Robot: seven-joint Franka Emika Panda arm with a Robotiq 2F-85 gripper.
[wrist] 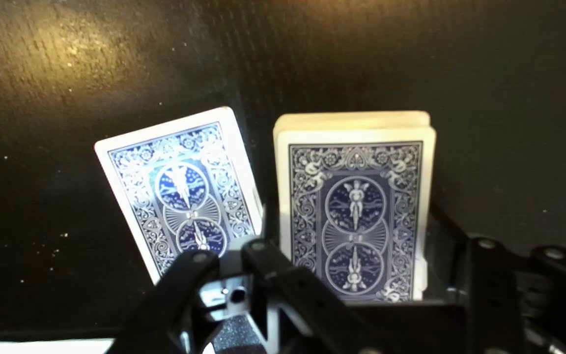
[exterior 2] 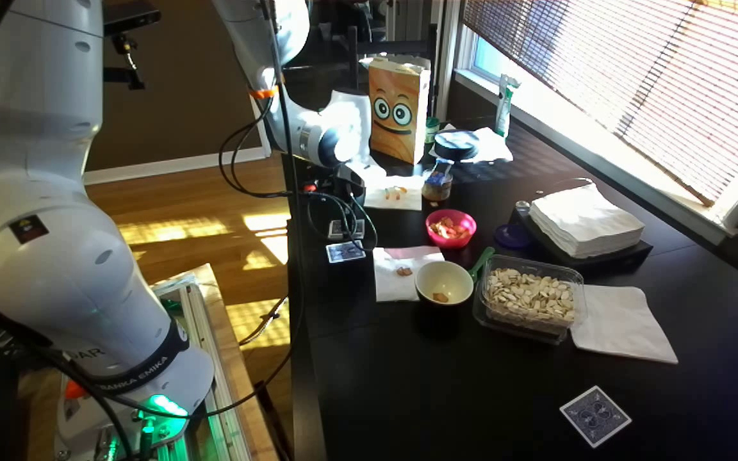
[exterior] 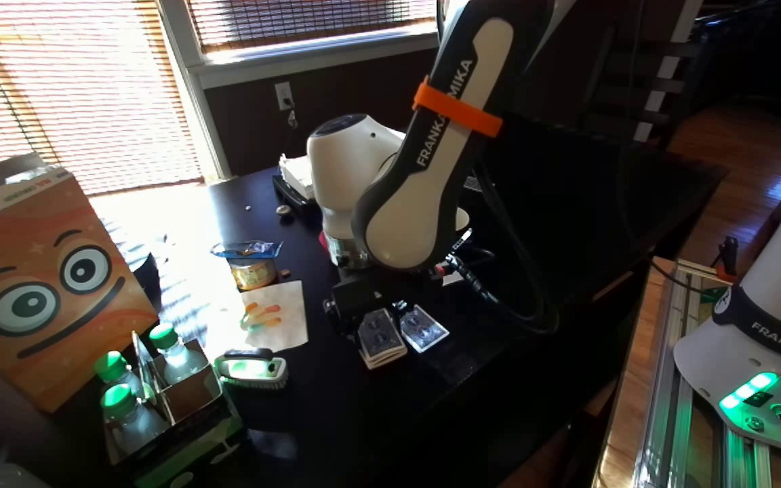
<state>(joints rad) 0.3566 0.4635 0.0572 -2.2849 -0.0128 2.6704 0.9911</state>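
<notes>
Gripper [wrist: 354,221], jaws partway apart, astride the card deck [exterior: 382,339] (any actual hold unclear).

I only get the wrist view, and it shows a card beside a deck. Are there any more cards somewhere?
Observer: Yes, another card lies face down, well apart from the deck, in an exterior view.
Operator: Cool! Does anything have a funny face?
Observer: Yes, an orange box in both exterior views has big eyes and a smile.
Operator: Wow! Anything pink?
Observer: Yes, a pink bowl sits on the table.
</notes>
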